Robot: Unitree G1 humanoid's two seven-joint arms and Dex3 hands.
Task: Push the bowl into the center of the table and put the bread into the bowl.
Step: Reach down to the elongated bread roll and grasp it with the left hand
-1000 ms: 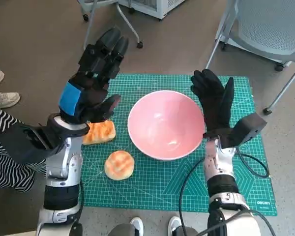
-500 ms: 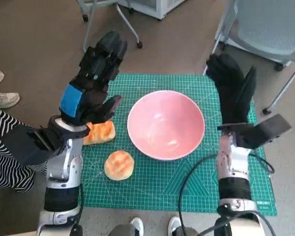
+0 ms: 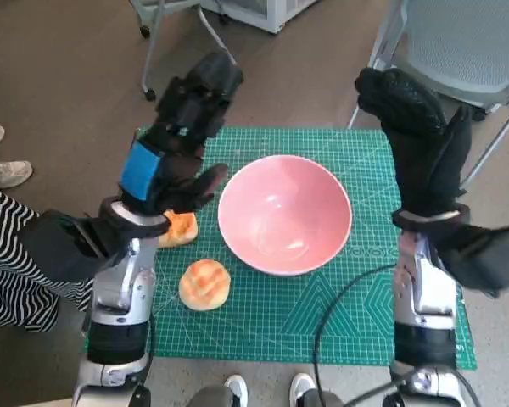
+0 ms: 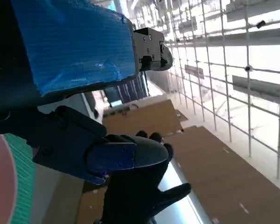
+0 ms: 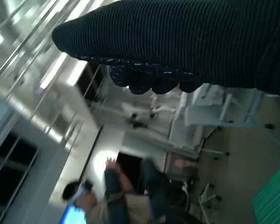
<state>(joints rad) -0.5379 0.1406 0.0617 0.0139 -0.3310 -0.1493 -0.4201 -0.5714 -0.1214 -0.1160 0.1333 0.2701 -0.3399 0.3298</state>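
A pink bowl (image 3: 284, 214) sits empty near the middle of the green cutting mat (image 3: 339, 314). A round bread roll (image 3: 205, 284) lies on the mat to the bowl's front left. A second, flatter piece of bread (image 3: 181, 228) lies further left, partly hidden under my left hand (image 3: 180, 140). That hand is raised above the mat's left side, fingers spread, holding nothing. My right hand (image 3: 417, 144) is lifted high over the mat's right edge, fingers apart and empty. In the left wrist view the right hand (image 4: 137, 196) shows beyond my own left hand (image 4: 79, 93).
A grey chair (image 3: 475, 51) stands behind the table at the right, and chair legs on castors (image 3: 187, 42) at the back left. A person in striped clothing (image 3: 8, 254) sits to the left, shoes (image 3: 0, 161) on the floor. A black cable (image 3: 339, 305) loops beside my right forearm.
My right hand has lifted away from the bowl's right rim and swung up and outward. The left hand has shifted slightly right. Bowl and bread have not moved.
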